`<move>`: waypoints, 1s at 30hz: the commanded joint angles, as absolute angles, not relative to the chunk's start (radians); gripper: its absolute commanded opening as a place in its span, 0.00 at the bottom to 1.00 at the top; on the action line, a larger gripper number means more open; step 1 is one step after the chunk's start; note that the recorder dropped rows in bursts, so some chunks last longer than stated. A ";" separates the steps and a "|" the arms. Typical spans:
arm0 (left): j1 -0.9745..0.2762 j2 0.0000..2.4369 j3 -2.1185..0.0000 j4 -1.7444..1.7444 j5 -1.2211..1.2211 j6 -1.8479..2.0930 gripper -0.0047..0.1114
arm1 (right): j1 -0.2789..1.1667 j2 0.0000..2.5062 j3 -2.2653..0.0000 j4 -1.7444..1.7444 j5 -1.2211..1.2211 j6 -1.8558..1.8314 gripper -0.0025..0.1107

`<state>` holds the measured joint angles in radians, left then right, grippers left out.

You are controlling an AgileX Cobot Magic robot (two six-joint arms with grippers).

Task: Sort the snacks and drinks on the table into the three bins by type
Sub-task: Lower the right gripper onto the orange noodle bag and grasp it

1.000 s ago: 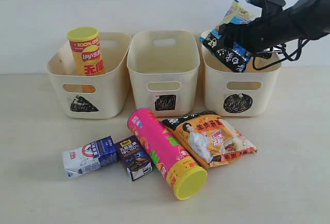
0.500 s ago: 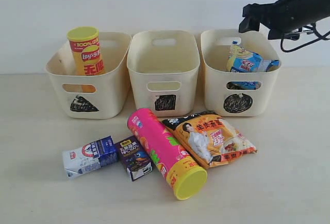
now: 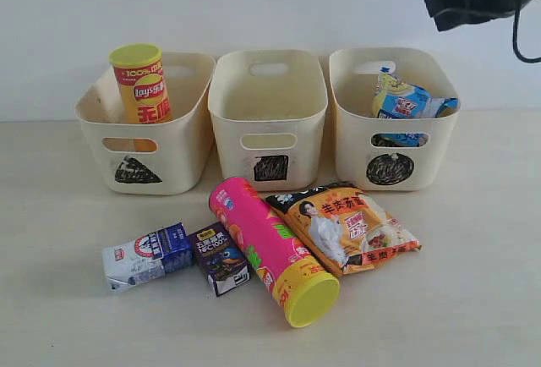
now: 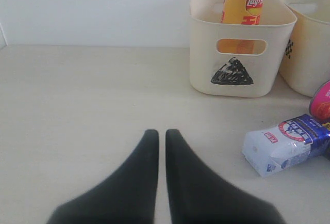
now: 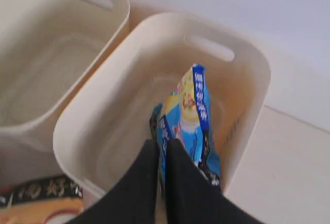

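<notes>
Pale table (image 3: pixel 59 316), blue-white bag (image 3: pixel 404 103) inside the circle bin (image 3: pixel 348 143).
Right gripper (image 5: pixel 161 144) hangs above it, jaws pressed together, empty; left gripper (image 4: pixel 161 133) likewise closed.

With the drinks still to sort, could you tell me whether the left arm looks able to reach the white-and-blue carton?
Probably yes: the white-and-blue carton lies on bare table ahead of the left gripper, with nothing between them.

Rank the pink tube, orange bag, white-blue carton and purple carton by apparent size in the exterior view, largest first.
Largest: pink tube and orange bag, too close to rank; the tube's lid end lies nearer the camera.
Next: white-blue carton.
Smallest: purple carton.
</notes>
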<state>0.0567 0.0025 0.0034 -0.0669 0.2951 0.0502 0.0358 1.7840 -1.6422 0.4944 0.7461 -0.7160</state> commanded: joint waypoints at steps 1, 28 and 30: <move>0.060 0.000 0.000 -0.069 0.285 0.046 0.07 | 0.031 1.740 -1.648 0.411 0.921 -0.742 0.02; 0.060 0.000 0.000 -0.069 0.285 0.046 0.07 | 0.453 1.380 -0.580 0.382 0.117 -1.212 0.74; 0.060 0.000 0.000 -0.069 0.285 0.046 0.07 | 0.453 1.422 -0.580 0.382 0.101 -1.213 0.74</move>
<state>0.0567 0.0025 0.0034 -0.0669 0.2951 0.0502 0.4497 1.3870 -0.5871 0.3778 0.1246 -1.2034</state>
